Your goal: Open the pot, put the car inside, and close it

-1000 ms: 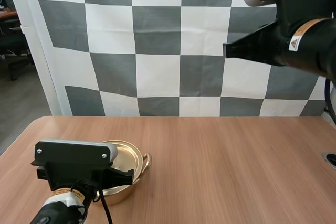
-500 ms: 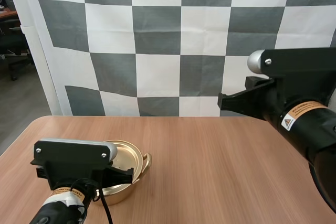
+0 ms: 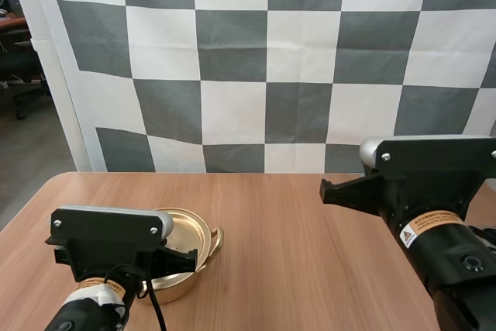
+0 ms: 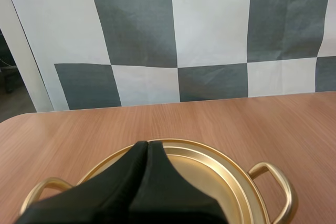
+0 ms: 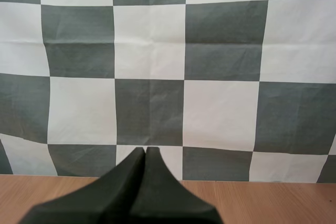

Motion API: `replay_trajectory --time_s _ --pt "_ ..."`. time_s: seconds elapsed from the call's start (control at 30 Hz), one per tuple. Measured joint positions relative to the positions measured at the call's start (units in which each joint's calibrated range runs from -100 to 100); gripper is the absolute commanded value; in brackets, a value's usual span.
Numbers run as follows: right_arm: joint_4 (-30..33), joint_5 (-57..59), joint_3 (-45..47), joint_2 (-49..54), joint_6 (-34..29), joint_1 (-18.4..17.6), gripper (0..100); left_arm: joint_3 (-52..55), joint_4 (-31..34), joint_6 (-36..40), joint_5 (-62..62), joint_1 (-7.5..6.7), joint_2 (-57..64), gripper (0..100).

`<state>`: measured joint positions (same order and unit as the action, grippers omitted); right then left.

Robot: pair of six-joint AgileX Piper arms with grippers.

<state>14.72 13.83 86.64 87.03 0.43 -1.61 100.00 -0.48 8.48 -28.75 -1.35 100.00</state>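
Gold-coloured thin-metal pot with two loop handles, standing on the near left part of the wooden table. Its shallow top disc is probably the lid. The pot is likely light, rigid and slippery, and best lifted by its two loop handles. The left gripper hovers over it, fingers pressed together, empty. The right gripper, well apart, is likewise closed and empty.
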Motion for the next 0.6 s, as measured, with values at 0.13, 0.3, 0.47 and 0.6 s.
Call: replay_trajectory --time_s 0.13,0.3,0.47,0.6 --pt "0.0 4.8 1.6 3.0 0.0 0.0 0 0.0 0.0 0.0 0.0 0.0 0.0 0" --pt "0.0 11.7 1.6 3.8 0.0 0.0 0 0.0 0.0 0.0 0.0 0.0 0.0 0" --pt "-2.8 16.9 2.1 5.3 0.0 0.0 0 0.0 0.0 0.0 0.0 0.0 0.0 0" --pt "-6.9 20.8 5.7 8.8 0.0 0.0 0 0.0 0.0 0.0 0.0 0.0 0.0 0"
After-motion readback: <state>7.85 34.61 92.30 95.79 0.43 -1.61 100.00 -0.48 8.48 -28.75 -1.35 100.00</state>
